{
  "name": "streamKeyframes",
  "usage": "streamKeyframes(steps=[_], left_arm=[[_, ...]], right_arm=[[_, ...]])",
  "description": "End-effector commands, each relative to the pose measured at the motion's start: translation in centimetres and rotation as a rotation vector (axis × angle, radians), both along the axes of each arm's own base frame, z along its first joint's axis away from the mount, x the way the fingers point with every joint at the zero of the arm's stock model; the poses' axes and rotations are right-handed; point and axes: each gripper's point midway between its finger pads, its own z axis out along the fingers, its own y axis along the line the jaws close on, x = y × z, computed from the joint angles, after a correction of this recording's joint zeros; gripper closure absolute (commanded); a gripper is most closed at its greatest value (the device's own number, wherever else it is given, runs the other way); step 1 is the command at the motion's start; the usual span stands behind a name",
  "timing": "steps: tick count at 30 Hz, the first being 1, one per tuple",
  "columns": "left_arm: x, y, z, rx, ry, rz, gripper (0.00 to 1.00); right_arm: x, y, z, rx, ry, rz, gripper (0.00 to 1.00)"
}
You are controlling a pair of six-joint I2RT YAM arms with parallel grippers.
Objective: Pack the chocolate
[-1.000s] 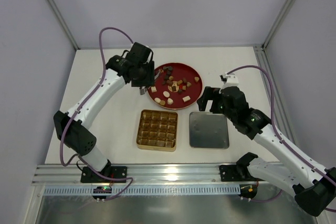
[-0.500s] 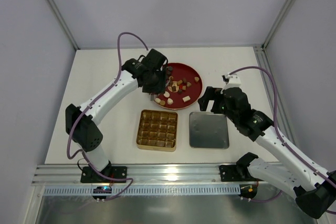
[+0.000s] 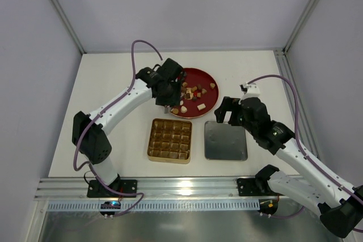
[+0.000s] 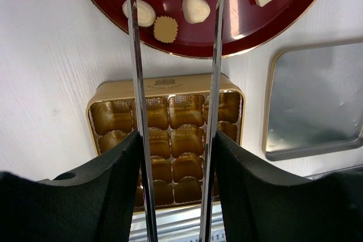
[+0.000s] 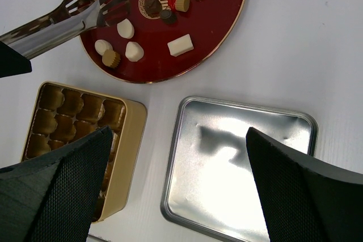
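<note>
**Left Wrist View: Tongs Over Box and Plate**

The left tool (image 4: 176, 140) clamps a pair of metal tongs (image 4: 215, 55), with one black padded finger against each arm. The arms stand apart and run up across the gold box (image 4: 164, 86) onto the red plate (image 4: 249, 24). Between them on the plate lie cream-white chocolate pieces (image 4: 195, 7) and one tan ridged cup (image 4: 165, 28). A silver tin lid (image 4: 312, 106) lies right of the box on the white counter (image 4: 51, 55).
</note>
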Motion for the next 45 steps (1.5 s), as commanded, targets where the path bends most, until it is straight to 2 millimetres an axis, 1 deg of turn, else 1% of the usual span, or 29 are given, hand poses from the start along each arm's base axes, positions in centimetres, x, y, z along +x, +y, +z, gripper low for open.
streamKeyframes(steps=[1, 9, 14, 23, 26, 32, 45], left_arm=[[0.4, -1.0, -0.2, -0.027, -0.013, 0.002, 0.49], [0.8, -1.2, -1.6, -0.011, 0.004, 0.008, 0.50], [0.7, -1.3, -2.1, -0.010, 0.016, 0.013, 0.50], [0.5, -1.7, -2.6, -0.024, 0.025, 0.010, 0.51], [0.4, -1.7, -2.8, -0.018, 0.034, 0.008, 0.51], [0.3, -1.7, -2.7, -0.018, 0.033, 0.009, 0.54], [0.4, -1.7, -3.4, -0.005, 0.042, 0.009, 0.55]], right_arm=[[0.1, -0.3, 1.0, 0.022, -0.037, -0.021, 0.00], [0.1, -0.5, 0.7, 0.012, -0.033, -0.027, 0.00], [0.1, -0.5, 0.6, 0.010, -0.035, -0.025, 0.00], [0.0, -0.5, 0.5, 0.008, -0.033, -0.025, 0.00], [0.0, -0.6, 0.6, 0.009, -0.034, -0.027, 0.00], [0.0, -0.5, 0.5, 0.013, -0.032, -0.026, 0.00], [-0.1, -0.6, 0.3, 0.016, -0.030, -0.029, 0.00]])
